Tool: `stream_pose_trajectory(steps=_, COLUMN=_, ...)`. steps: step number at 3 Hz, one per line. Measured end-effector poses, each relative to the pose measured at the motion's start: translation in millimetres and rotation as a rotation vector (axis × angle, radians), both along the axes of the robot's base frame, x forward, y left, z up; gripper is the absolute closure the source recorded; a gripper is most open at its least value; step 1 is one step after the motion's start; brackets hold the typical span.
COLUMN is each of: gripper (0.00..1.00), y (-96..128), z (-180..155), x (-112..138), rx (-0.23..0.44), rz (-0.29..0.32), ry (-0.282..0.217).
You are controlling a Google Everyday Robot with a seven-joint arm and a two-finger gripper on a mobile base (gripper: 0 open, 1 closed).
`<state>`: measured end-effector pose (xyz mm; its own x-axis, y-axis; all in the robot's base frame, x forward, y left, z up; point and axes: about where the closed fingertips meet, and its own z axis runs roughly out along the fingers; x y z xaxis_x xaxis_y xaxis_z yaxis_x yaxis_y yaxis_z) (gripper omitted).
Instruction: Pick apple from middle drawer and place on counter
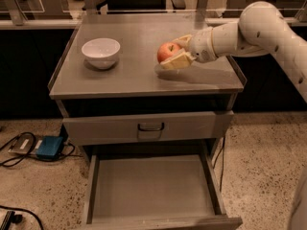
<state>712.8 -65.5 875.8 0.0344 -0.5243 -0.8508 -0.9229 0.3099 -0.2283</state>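
Note:
The apple (166, 51) is small, round and red-orange. My gripper (175, 52) is shut on it, low over the right middle of the counter (124, 73), with the lower finger close to or touching the surface. The white arm reaches in from the upper right. The middle drawer (151, 188) stands pulled open below, its grey floor bare.
A white bowl (100, 52) sits on the counter's left part. A closed drawer front with a dark loop handle (150, 127) is just under the counter. A blue box with cables (49, 147) lies on the speckled floor at the left.

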Motion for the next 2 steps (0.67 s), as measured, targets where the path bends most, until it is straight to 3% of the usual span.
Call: stream_pose_trajectory(steps=2, gripper=1.00, y=-8.4, z=-21.9, x=4.9, rx=0.011, rz=-0.027, ry=0.023)
